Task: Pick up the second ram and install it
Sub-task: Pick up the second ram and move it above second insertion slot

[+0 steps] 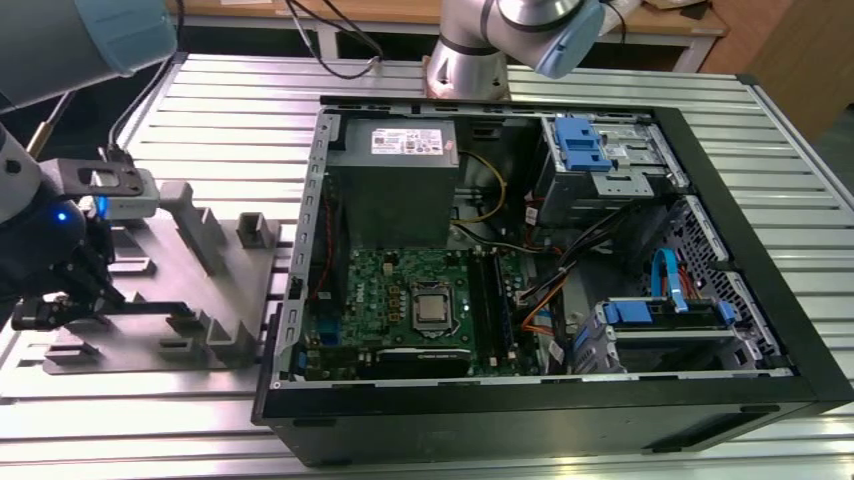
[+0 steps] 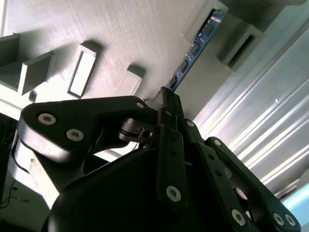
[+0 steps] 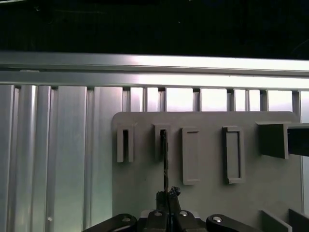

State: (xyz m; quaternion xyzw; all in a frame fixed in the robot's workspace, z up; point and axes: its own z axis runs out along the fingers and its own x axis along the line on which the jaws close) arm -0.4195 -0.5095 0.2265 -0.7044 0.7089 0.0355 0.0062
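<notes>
Ribbed aluminium forms the table (image 1: 160, 90). On it lies an open computer case (image 1: 747, 330), and a grey holder block (image 1: 160, 285) sits just beside the case at the exterior view's left. The arm (image 1: 34, 230) hangs over that block, its wrist low among the block's upright posts (image 1: 200, 235).

In the first wrist view the gripper (image 3: 167, 195) has its fingers drawn together and clamped on the second ram (image 3: 165, 159). The stick is seen edge-on as a thin dark line, running from the fingertips to a narrow slot (image 3: 161, 141) in the holder. Neighbouring slots (image 3: 190, 154) lie on either side of it. The second wrist view shows the grip from the side: the gripper (image 2: 164, 99) pinches one end of the second ram (image 2: 193, 53). Its bluish board with small chips reaches away to a raised slot wall (image 2: 227, 24).

Inside the case lies a green motherboard (image 1: 394, 290) with a processor socket (image 1: 430, 305) and long black memory slots (image 1: 491, 300). Above them are a grey power supply (image 1: 394, 150) and a blue-fronted drive cage (image 1: 594, 150), and a tangle of cables (image 1: 547, 300) crowds the space beside the slots. The case's side wall (image 1: 315, 220) stands between the holder block and the motherboard. Behind the case the arm's base (image 1: 467, 60) rises from the table's far edge, in front of a wooden desk (image 1: 334, 10).
</notes>
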